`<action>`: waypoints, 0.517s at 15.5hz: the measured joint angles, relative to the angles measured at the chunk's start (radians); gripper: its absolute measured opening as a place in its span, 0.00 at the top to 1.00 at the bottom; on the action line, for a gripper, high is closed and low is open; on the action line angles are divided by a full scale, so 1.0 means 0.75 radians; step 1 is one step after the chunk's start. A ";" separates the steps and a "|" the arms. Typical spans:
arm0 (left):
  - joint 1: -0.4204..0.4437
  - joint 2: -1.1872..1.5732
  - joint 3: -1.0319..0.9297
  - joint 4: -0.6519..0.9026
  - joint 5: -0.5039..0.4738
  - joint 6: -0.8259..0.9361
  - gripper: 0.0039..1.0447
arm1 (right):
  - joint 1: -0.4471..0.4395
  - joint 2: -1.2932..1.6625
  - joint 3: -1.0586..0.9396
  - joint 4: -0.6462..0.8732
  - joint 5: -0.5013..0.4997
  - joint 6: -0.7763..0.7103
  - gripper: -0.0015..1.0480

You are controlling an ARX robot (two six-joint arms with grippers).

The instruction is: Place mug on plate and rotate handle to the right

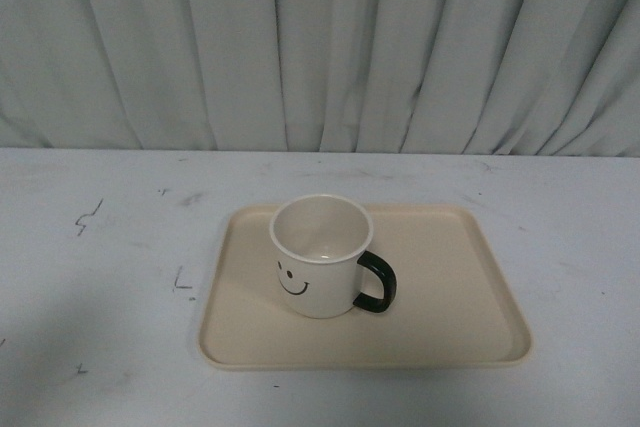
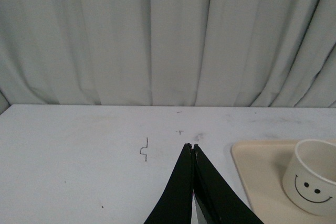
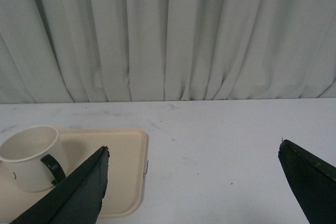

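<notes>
The cream-white mug (image 1: 320,257) with a black smiley face stands upright on the beige plate (image 1: 450,292). Its glossy dark handle (image 1: 378,283) points to the right in the front view. Neither gripper shows in the front view. My left gripper (image 2: 190,147) is shut and empty, left of the plate (image 2: 257,171) and apart from the mug (image 2: 314,177). My right gripper (image 3: 193,150) is open and empty, to the right of the plate (image 3: 123,171), with the mug (image 3: 31,156) and its handle (image 3: 52,167) beyond one finger.
The white table (image 1: 100,277) carries small dark marks (image 1: 88,215). A grey-white curtain (image 1: 320,47) hangs behind the table's far edge.
</notes>
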 joint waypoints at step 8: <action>-0.004 -0.221 -0.060 -0.138 0.003 0.000 0.99 | 0.000 0.000 0.000 0.001 0.000 0.000 0.06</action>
